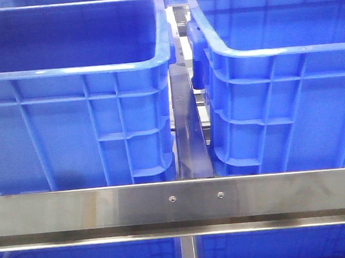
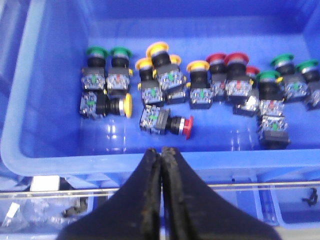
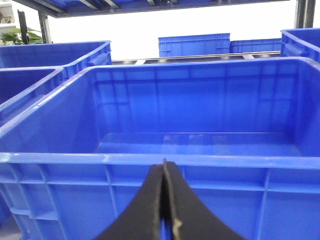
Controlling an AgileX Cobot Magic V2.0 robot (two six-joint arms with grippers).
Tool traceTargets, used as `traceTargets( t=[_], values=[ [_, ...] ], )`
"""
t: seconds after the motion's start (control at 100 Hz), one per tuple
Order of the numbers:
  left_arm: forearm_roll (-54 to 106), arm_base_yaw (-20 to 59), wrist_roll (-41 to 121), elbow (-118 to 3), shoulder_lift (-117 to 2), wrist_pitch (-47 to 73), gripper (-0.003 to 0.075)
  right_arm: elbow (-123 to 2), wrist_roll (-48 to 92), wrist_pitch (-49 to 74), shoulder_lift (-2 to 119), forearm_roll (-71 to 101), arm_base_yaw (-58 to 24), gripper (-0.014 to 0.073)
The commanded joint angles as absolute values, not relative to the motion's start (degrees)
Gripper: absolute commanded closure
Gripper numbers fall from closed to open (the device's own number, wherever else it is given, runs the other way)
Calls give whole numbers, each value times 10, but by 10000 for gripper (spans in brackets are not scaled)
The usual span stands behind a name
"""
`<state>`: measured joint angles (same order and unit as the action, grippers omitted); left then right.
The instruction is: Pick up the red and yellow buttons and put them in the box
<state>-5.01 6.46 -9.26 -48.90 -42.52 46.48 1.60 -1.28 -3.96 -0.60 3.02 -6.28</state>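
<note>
Over a blue bin [image 2: 30, 90] crowded with green-, yellow- and red-capped switches [image 2: 96, 54], my left claw [image 2: 161, 152] is hovering pinched closed, empty, near the red button [image 2: 187, 127] and yellow button [image 2: 127, 105]; my right claw [image 3: 164, 167] is facing the box [image 3: 150, 160], likewise closed and empty.

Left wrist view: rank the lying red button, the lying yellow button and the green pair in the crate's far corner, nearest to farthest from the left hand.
1. The lying red button, just past the crate's near wall, nearly straight ahead of the shut left hand.
2. The lying yellow button, farther in, off to one side.
3. The green pair, deepest, standing upright in the same side's back row.
</note>
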Motion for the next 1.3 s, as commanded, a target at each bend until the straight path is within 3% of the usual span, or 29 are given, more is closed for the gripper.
traceTargets(
  t=[0.0,0.1,0.15,0.27,0.37,0.72,1.01,1.29],
  values=[
    [-47,63,-96,-510,-428,436,736,5,-11,-86,-18,25,-64,661],
    [-47,63,-96,-510,-428,439,661,5,-11,-86,-18,25,-64,661],
    [-47,63,-96,-510,-428,442,580,5,-11,-86,-18,25,-64,661],
    [-51,63,-96,-510,-428,445,294,5,-11,-86,-18,25,-64,661],
    [-50,63,-96,-510,-428,438,174,5,-11,-86,-18,25,-64,661],
    [20,64,-26,-534,-463,418,173,5,-11,-86,-18,25,-64,661],
    [117,65,68,-611,-625,417,173,5,-11,-86,-18,25,-64,661],
    [114,121,85,-715,-788,415,173,5,-11,-86,-18,25,-64,661]
  ],
)
